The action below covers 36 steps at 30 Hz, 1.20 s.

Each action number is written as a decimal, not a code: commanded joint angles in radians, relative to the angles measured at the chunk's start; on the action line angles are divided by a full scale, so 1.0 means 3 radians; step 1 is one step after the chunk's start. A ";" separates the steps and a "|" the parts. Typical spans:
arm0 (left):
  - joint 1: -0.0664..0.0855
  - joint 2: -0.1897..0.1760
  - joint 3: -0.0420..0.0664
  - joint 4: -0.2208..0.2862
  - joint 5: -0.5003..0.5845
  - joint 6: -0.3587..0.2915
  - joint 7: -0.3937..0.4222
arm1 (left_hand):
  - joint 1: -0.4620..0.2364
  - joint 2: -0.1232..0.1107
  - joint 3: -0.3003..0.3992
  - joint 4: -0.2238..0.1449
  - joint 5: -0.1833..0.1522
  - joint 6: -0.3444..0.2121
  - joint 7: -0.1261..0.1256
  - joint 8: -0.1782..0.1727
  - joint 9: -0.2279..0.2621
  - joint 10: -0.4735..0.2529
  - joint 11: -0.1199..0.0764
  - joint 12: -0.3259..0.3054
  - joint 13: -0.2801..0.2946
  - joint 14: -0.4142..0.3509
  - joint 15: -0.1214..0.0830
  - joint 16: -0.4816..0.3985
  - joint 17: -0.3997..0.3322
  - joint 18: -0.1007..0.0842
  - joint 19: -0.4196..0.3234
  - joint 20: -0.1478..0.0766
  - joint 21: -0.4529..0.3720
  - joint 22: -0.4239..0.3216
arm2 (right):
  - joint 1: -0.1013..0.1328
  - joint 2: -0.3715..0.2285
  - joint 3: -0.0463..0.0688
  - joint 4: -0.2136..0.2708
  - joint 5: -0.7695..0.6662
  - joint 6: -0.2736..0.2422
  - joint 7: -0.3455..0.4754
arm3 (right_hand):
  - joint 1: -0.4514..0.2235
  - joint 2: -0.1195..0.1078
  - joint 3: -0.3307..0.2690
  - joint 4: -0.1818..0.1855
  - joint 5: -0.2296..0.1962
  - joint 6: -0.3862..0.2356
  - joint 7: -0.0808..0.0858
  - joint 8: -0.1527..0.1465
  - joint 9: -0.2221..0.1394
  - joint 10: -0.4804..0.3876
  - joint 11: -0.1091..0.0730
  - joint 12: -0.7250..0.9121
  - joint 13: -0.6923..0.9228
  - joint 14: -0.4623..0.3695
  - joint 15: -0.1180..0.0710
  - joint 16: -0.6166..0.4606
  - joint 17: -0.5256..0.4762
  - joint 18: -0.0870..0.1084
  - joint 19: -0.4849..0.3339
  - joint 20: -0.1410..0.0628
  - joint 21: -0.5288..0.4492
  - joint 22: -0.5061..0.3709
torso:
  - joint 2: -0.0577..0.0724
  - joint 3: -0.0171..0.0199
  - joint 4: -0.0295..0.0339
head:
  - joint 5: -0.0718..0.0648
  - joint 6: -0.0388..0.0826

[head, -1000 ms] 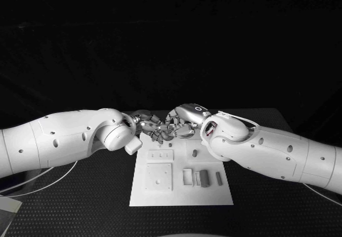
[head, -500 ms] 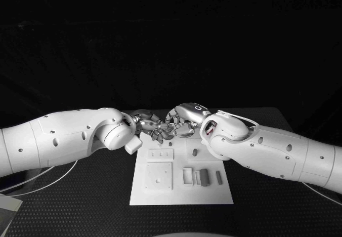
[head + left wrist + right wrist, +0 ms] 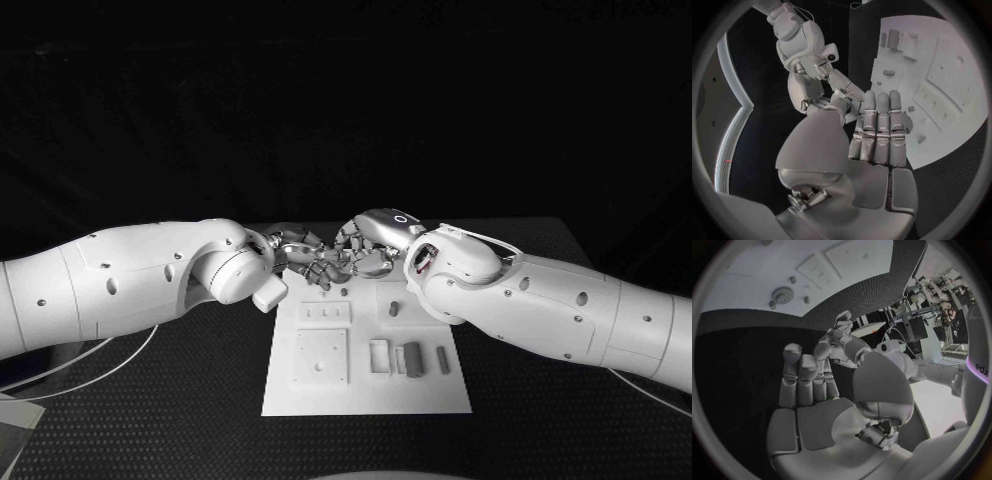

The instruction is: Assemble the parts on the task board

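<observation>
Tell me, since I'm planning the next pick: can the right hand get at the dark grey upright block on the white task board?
Probably yes. The dark grey upright block stands uncovered on the white task board, nearer than the right hand, which meets the left hand at the far edge.

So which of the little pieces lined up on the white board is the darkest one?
The grey part, standing in the row near the task board's right edge. Its neighbour on the left is paler, close to the board's own white; the thin one on the right is only somewhat paler.
</observation>
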<state>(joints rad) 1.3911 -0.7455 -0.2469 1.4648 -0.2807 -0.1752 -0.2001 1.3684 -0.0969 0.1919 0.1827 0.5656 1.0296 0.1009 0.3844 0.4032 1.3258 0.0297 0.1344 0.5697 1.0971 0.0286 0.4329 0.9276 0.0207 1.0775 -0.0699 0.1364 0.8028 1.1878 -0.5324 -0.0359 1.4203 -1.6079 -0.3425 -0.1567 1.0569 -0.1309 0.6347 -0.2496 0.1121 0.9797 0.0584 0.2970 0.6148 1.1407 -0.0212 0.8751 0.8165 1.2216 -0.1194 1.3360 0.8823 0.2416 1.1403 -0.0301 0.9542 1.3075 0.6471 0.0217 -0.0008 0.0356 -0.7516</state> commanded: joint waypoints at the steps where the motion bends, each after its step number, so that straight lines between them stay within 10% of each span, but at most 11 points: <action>1: 0.0024 0.0010 0.0026 0.0029 0.0161 -0.0036 0.0189 | 0.0030 0.0071 0.0096 -0.0161 0.0042 0.0072 -0.0036 0.0032 0.0058 0.0032 -0.0026 0.0020 0.0006 0.0026 -0.0023 0.0003 0.0011 -0.0003 0.0004 -0.0016 -0.0018 0.0007 | -0.0036 0.0012 -0.0021 -0.0012 -0.0005 0.0152 0.0032 | 0.0013 0.0018 0.0007 0.0020 0.0003 0.0138 0.0105 0.0023 0.0003 0.0023 0.0001 0.0000 0.0003 0.0004 -0.0025 0.0008 0.0004 0.0067 -0.0001 -0.0021 0.0015 0.0046 | 0.0000 0.0000 0.0003 | -0.0001 -0.0005; 3: 0.0024 0.0010 0.0026 0.0027 0.0168 -0.0045 0.0194 | -0.0242 0.0111 0.0291 -0.0509 0.0041 0.0072 -0.0036 0.0029 0.0113 0.0041 -0.0026 0.0022 0.0003 0.0042 -0.0026 -0.0012 0.0028 -0.0017 0.0024 -0.0023 -0.0039 0.0017 | -0.0041 0.0016 -0.0021 -0.0016 -0.0004 0.0155 0.0033 | 0.0013 0.0017 0.0007 0.0020 0.0003 0.0138 0.0106 0.0022 0.0003 0.0023 0.0001 0.0000 0.0003 0.0004 -0.0025 0.0008 0.0004 0.0067 -0.0001 -0.0021 0.0014 0.0046 | 0.0000 0.0000 0.0004 | 0.0000 -0.0006; 4: 0.0024 0.0010 0.0026 0.0026 0.0168 -0.0047 0.0195 | -0.0936 0.0196 0.0726 -0.1252 0.0029 0.0025 -0.0022 -0.0033 0.0166 -0.0012 -0.0011 -0.0012 -0.0020 0.0039 -0.0012 -0.0053 0.0045 -0.0010 0.0062 -0.0060 -0.0056 0.0056 | -0.0045 0.0019 -0.0021 -0.0020 -0.0004 0.0157 0.0034 | 0.0013 0.0017 0.0007 0.0020 0.0003 0.0137 0.0106 0.0022 0.0003 0.0023 0.0001 0.0000 0.0004 0.0004 -0.0025 0.0008 0.0004 0.0067 -0.0001 -0.0021 0.0014 0.0046 | 0.0000 -0.0001 0.0005 | 0.0000 -0.0007; 6: 0.0024 0.0011 0.0026 0.0027 0.0173 -0.0048 0.0194 | -0.1258 0.0297 0.1005 -0.1560 0.0003 0.0120 -0.0041 0.0000 0.0227 0.0078 -0.0034 0.0040 0.0000 0.0096 -0.0036 -0.0043 0.0065 -0.0030 0.0089 -0.0038 -0.0040 0.0119 | -0.0048 0.0026 -0.0021 -0.0033 -0.0003 0.0157 0.0035 | 0.0013 0.0017 0.0007 0.0019 0.0003 0.0137 0.0106 0.0022 0.0004 0.0023 0.0001 -0.0001 0.0004 0.0004 -0.0025 0.0007 0.0004 0.0067 -0.0002 -0.0021 0.0014 0.0046 | -0.0001 -0.0002 0.0007 | -0.0001 -0.0009; 21: 0.0024 0.0001 0.0026 0.0041 0.0131 -0.0026 0.0151 | -0.1263 0.0307 0.1080 -0.1575 -0.0018 0.0153 -0.0057 0.0013 0.0257 0.0110 -0.0048 0.0060 0.0009 0.0121 -0.0047 -0.0028 0.0086 -0.0029 0.0090 -0.0048 -0.0028 0.0163 | -0.0059 0.0013 -0.0022 -0.0087 0.0055 -0.0029 0.0010 | -0.0043 -0.0170 -0.0001 0.0103 0.0003 -0.0232 0.0245 -0.0218 -0.0077 -0.0149 0.0133 -0.0085 0.0031 -0.0100 0.0097 -0.0056 0.0000 0.0067 -0.0077 0.0020 -0.0060 0.0018 | -0.0001 -0.0003 0.0004 | 0.0014 -0.0018; 36: 0.0024 0.0010 0.0025 0.0005 -0.0147 -0.0129 -0.0038 | -0.1264 0.0307 0.1090 -0.1573 -0.0034 0.0154 -0.0057 0.0011 0.0262 0.0114 -0.0050 0.0063 0.0011 0.0123 -0.0048 -0.0026 0.0092 -0.0032 0.0084 -0.0048 -0.0028 0.0174 | -0.0064 -0.0225 -0.0023 -0.0106 0.0091 -0.0141 0.0030 | -0.0033 -0.0219 0.0001 0.0140 0.0003 -0.0265 0.0264 -0.0242 -0.0089 -0.0189 0.0152 -0.0104 0.0034 -0.0122 0.0117 -0.0067 0.0000 0.0067 -0.0094 0.0034 -0.0077 0.0014 | 0.0003 0.0004 -0.0002 | 0.0043 -0.0013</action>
<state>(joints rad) 1.3973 -0.7450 -0.2403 1.4662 -0.2767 -0.1988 -0.1840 0.9855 -0.0142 0.5107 -0.2897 0.5562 1.0397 0.1124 0.3881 0.4826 1.3544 0.0159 0.1469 0.5722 1.1256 0.0143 0.4257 0.9544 0.0151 1.1010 -0.0820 0.1241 0.8541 1.1689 -0.5946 -0.0428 1.3869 -1.5837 -0.3662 -0.1515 1.0442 -0.1885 0.6348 -0.2136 0.1115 0.9187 0.1188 0.2299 0.5895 1.0900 0.0215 0.8501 0.8261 1.1896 -0.0874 1.3218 0.8822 0.2327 1.1180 -0.0228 0.9369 1.3074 0.6472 0.0219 0.0001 0.0453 -0.7555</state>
